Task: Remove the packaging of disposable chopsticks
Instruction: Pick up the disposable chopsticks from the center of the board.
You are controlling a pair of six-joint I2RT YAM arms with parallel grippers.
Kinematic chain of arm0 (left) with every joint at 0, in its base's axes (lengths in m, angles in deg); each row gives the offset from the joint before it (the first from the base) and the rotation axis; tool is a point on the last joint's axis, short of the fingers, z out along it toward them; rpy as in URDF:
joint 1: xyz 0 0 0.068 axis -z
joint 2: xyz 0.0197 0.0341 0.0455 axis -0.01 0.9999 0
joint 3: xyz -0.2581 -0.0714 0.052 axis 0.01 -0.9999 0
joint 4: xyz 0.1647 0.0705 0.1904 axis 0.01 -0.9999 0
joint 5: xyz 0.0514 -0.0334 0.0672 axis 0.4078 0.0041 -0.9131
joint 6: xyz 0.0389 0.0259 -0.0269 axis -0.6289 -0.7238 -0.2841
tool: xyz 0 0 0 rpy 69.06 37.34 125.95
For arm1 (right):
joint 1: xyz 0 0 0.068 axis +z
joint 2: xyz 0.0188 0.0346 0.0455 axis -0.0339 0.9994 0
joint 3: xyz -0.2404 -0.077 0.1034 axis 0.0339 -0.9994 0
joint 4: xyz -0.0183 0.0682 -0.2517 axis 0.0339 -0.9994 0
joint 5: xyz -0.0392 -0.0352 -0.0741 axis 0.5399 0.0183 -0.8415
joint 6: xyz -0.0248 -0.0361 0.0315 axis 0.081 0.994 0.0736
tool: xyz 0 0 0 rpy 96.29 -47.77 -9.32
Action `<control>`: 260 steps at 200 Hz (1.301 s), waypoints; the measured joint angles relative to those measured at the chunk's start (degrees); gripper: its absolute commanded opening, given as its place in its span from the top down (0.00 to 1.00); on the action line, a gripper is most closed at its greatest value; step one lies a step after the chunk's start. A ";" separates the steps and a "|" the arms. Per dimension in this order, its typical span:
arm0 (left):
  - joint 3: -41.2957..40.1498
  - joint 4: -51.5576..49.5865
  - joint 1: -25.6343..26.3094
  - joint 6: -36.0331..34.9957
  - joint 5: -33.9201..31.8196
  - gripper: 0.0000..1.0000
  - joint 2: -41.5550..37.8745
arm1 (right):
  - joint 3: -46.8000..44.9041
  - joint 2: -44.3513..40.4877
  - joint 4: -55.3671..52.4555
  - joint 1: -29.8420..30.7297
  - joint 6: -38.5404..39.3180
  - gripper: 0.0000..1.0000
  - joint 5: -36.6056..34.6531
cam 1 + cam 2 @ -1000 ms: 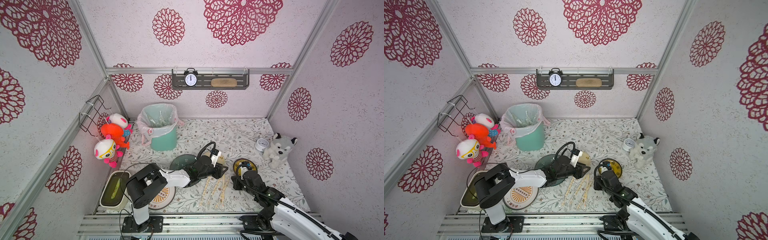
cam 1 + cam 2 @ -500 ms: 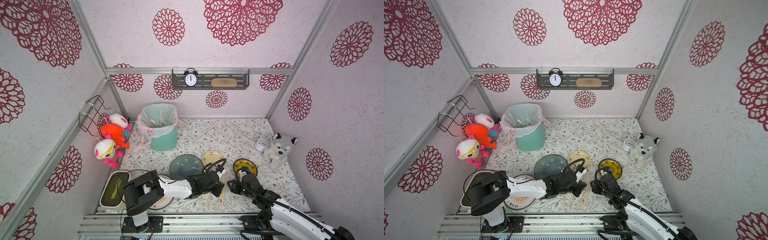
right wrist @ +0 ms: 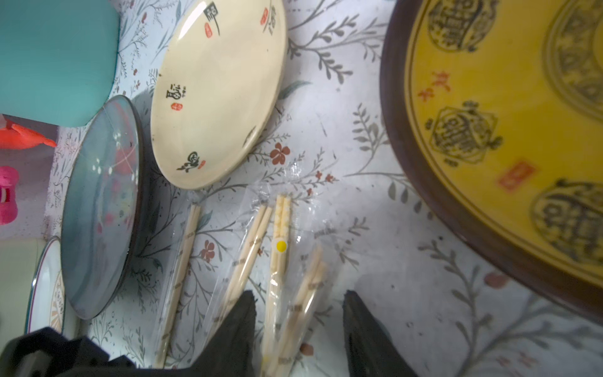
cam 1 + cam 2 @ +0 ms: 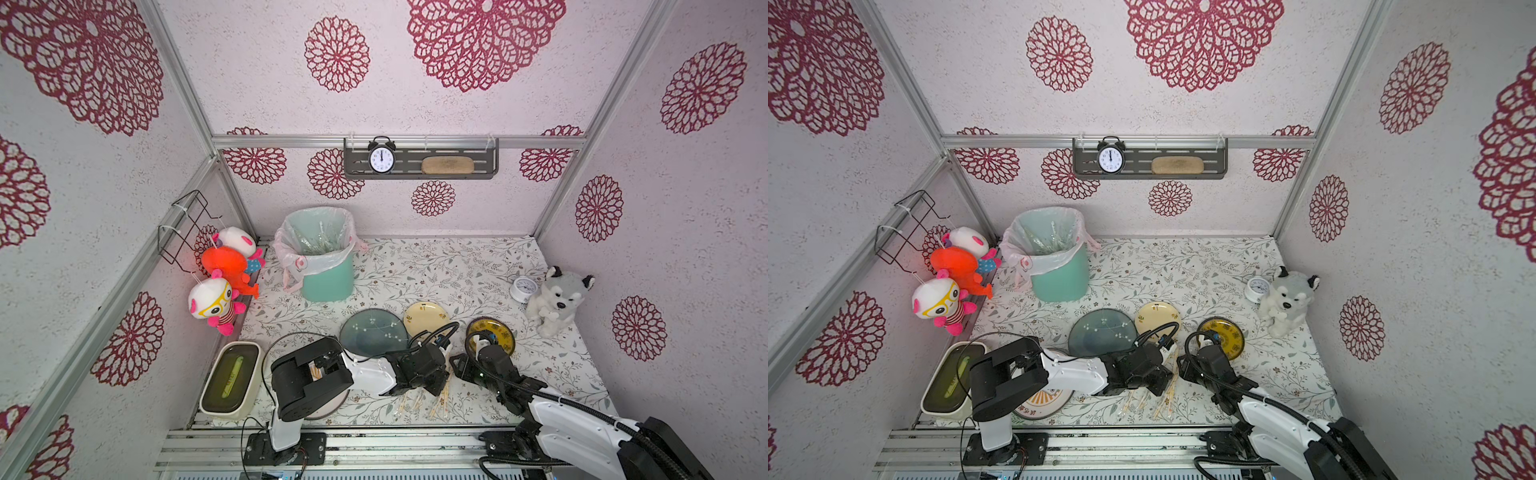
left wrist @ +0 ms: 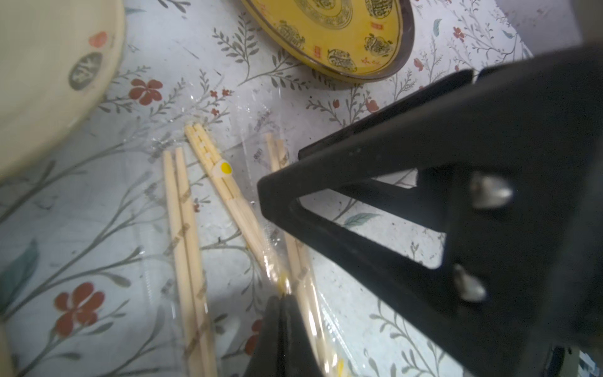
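Several pairs of disposable chopsticks (image 3: 280, 248), each in clear packaging (image 3: 303, 209), lie side by side on the floral table near its front edge, seen in both top views (image 4: 419, 401) (image 4: 1165, 405). My left gripper (image 5: 284, 298) is down on them, its fingers shut on the packaging of the pair marked with a yellow dot (image 5: 225, 168). My right gripper (image 3: 300, 310) stands open just to the right, low over the table, straddling the yellow-dot pair and the pair beside it. Its black fingers (image 5: 359, 163) fill the left wrist view.
A yellow plate (image 4: 496, 332), a cream plate (image 4: 426, 318) and a blue-grey plate (image 4: 372, 336) lie just behind the chopsticks. A lined green bin (image 4: 326, 266) holding clear sleeves stands at the back left. A plush dog (image 4: 555, 299) sits at the right, a cream box (image 4: 230, 380) at the front left.
My left arm has swung forward and down onto the chopsticks, and its gripper has shut. My right gripper has opened wider and shifted slightly toward the pairs.
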 measured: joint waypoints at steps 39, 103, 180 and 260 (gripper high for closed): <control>0.87 0.02 0.00 -0.04 -0.68 1.00 0.70 | -1.66 -0.46 2.86 0.00 -0.63 0.60 -0.42; 0.87 0.07 0.00 -0.04 -0.87 1.00 0.70 | -3.85 1.84 9.16 -0.11 -2.38 0.72 -1.55; 2.14 2.40 -0.55 -0.28 -0.79 1.00 2.78 | -5.57 3.21 13.18 -0.11 -3.56 0.90 -2.51; 1.75 4.35 -1.57 -0.33 -0.44 1.00 3.13 | -6.95 -4.28 9.40 -0.13 -3.65 1.00 -3.91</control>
